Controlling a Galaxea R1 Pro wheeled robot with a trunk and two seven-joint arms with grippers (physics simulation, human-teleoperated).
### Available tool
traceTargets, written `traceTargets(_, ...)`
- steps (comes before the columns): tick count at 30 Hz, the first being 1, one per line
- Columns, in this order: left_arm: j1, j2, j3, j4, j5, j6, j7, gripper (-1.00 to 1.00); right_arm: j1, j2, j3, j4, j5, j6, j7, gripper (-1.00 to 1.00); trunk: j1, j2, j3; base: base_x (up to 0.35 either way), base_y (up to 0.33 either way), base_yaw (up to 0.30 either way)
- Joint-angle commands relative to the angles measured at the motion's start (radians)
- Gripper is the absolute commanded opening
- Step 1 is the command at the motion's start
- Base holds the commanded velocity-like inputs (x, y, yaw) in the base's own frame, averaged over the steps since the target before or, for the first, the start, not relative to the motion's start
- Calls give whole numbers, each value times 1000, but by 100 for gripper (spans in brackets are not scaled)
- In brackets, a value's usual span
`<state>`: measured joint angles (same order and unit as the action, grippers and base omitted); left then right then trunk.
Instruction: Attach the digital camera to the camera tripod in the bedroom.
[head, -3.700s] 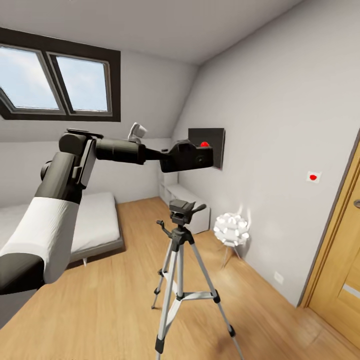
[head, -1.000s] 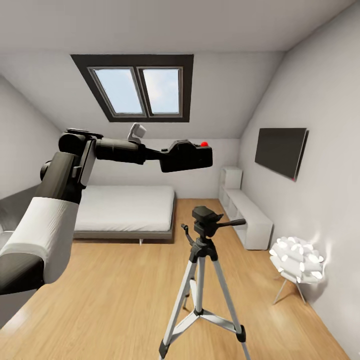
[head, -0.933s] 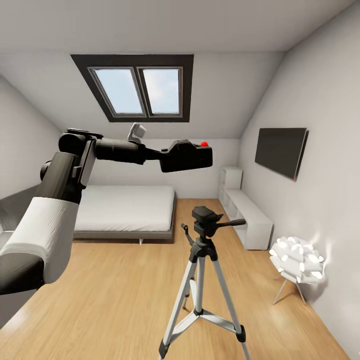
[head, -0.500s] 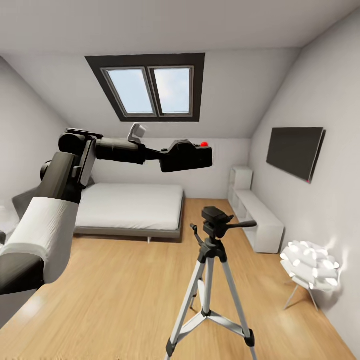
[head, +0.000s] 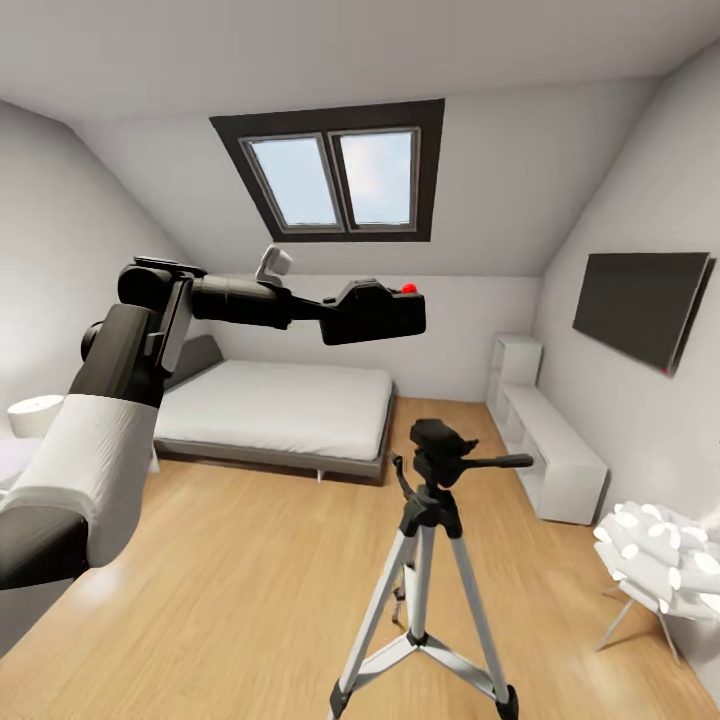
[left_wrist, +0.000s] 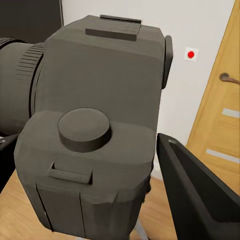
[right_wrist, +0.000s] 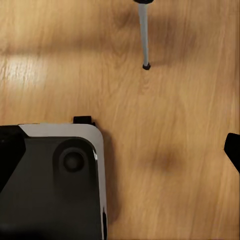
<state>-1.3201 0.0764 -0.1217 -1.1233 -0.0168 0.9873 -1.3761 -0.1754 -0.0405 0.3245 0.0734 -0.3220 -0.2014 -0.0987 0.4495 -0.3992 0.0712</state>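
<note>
Holding the digital camera (head: 375, 312) up at the end of the outstretched left arm, left hand (head: 352, 312) pinching its body (one dark finger (left_wrist: 200, 195) lies alongside it in the left wrist view). Well above the camera tripod (head: 428, 560) and to the bed (head: 275, 405) side of its head, so not yet over the mount. Best brought level over the tripod head, then lowered straight and slowly. Right hand: cannot tell whether spread or pressed together.
</note>
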Motion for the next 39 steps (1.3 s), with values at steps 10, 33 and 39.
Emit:
traceTargets(10, -1, 0, -1, -1, -2, 10, -6, -100, -1, 1, 8, 3, -8, -5, 1, 100, 1, -1, -1, 41, -144, 15)
traceTargets(33, -1, 0, -1, -1, -2, 10, -6, -100, -1, 1, 8, 3, -8, -5, 1, 100, 1, -1, -1, -11, -22, -13)
traceTargets(39, -1, 0, -1, 0, -2, 10, -6, -100, -1, 1, 8, 3, -8, -5, 1, 100, 1, -1, -1, -162, -152, -1)
